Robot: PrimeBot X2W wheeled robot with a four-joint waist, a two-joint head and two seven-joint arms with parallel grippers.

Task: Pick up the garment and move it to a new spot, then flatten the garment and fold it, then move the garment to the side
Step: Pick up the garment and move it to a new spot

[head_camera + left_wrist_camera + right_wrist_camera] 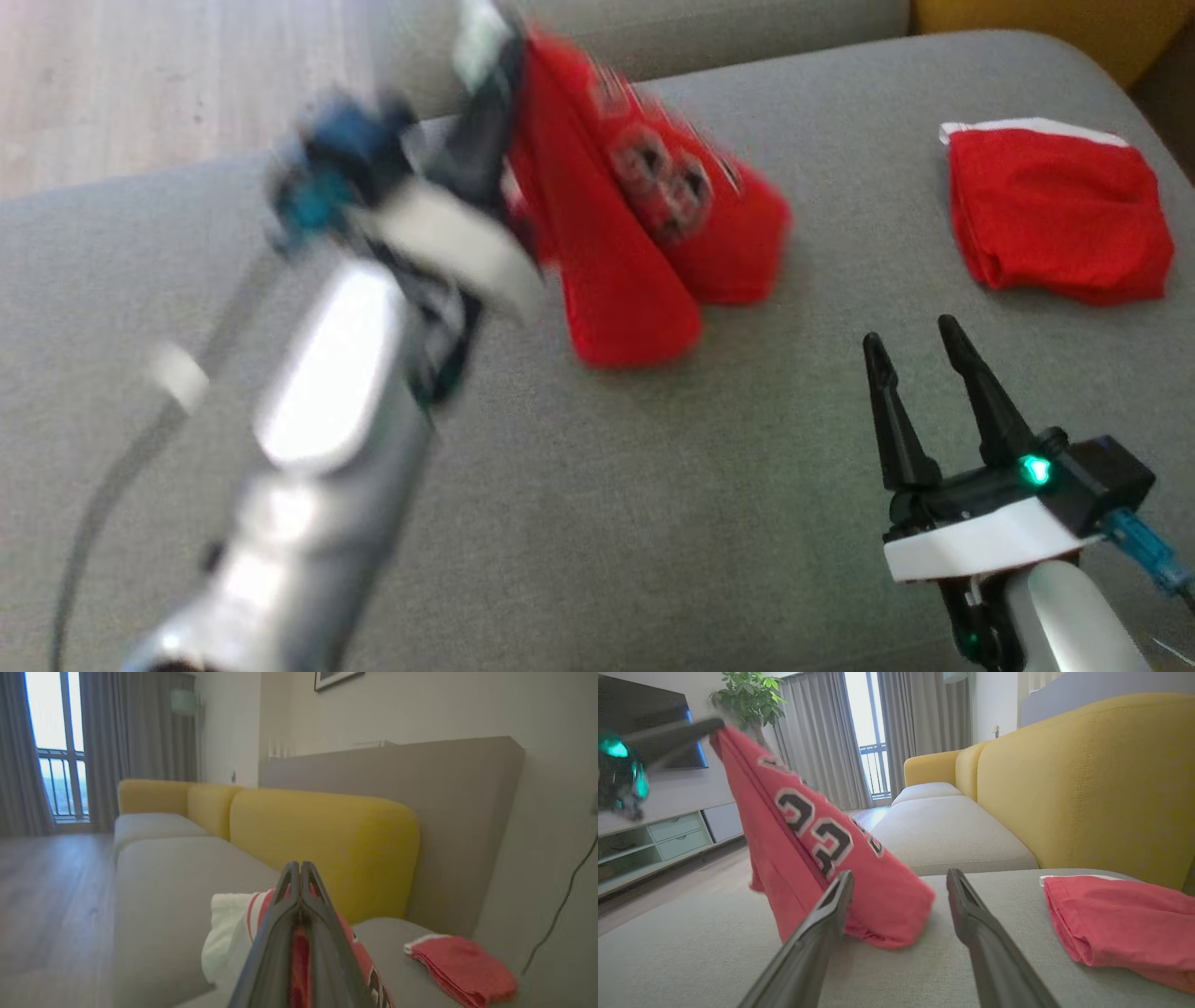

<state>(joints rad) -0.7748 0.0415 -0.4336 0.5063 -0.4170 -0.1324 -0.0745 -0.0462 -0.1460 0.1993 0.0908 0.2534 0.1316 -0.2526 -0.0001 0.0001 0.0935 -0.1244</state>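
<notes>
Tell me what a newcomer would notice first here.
The numbered red jersey stands out, pinched at its top by the shut left gripper and hanging in a peak with its lower edge on the grey sofa seat. Right of it lies a folded red garment, and the open right gripper hovers in front.

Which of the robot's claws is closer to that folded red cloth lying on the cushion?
Right. The right gripper sits open just short of the folded red cloth, not touching; the left gripper is farther off, shut on the numbered jersey.
</notes>
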